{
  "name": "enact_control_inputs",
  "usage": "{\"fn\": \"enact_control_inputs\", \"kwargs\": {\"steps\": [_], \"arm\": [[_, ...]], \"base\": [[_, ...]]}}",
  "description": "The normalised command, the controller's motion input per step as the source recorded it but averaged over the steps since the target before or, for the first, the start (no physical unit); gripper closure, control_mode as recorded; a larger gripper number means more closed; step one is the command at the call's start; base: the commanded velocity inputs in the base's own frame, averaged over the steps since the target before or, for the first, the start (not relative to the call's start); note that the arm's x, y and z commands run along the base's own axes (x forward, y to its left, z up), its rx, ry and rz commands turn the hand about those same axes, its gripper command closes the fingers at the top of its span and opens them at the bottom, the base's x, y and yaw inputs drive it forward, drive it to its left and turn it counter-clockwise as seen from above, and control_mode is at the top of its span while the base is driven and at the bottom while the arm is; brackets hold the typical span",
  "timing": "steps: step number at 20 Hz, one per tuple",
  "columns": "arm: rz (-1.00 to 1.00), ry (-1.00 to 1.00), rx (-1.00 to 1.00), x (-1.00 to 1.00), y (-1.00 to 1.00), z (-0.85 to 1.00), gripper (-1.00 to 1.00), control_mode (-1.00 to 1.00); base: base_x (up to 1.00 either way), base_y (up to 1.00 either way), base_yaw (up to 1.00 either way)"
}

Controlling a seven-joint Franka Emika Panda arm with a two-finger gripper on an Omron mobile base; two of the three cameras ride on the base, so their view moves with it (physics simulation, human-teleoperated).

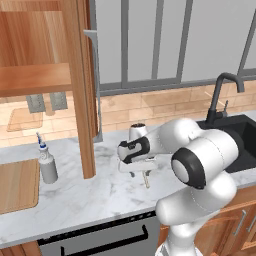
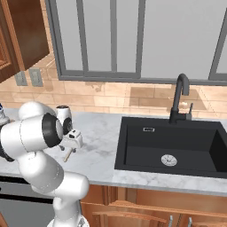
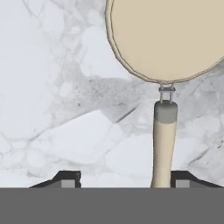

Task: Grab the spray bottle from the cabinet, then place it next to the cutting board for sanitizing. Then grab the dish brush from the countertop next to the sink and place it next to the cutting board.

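Over the white grey-veined marble desk (image 1: 75, 195), left of the black recessed sink (image 2: 177, 146) with its dark gooseneck faucet (image 2: 179, 97), the arm's end effector (image 1: 142, 175) points down at the slab. Hand view: dish brush (image 3: 164, 65) with round cream-beige disc head and thin pale handle lies on the marble; the handle runs down between the two dark fingertips (image 3: 65, 178), closer to the one on the right of that view. Fingers stand spread wide with marble visible between them, so the end effector is open and not clamped on the handle. Left base view: the pale handle pokes out just below the hand; right base view shows the same under the hand at (image 2: 67, 155), head hidden by the hand.

Small grey cylindrical spray bottle (image 1: 47, 162) with white nozzle and blue band stands upright on the desk, just beside the right edge of the flat light-wood cutting board (image 1: 17, 185), well apart from the brush. Warm brown wooden wall cabinet (image 1: 35, 75) above it is open; its panelled door (image 1: 82, 85) with long grey bar handle swings out toward the camera, edge-on.
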Motion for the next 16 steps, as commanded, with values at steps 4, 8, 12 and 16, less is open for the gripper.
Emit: {"fn": "enact_control_inputs", "kwargs": {"steps": [4, 8, 12, 16], "arm": [[0.0, 0.0, 0.0, 0.0, 0.21, -0.36, 1.0, -1.0], [0.0, 0.0, 0.0, 0.0, 0.12, -0.37, 1.0, -1.0], [0.0, 0.0, 0.0, 0.0, 0.11, -0.42, 1.0, -1.0], [0.0, 0.0, 0.0, -0.21, 0.02, -0.02, 1.0, -1.0]], "base": [[0.0, 0.0, 0.0], [0.0, 0.0, 0.0], [0.0, 0.0, 0.0], [0.0, 0.0, 0.0]]}}
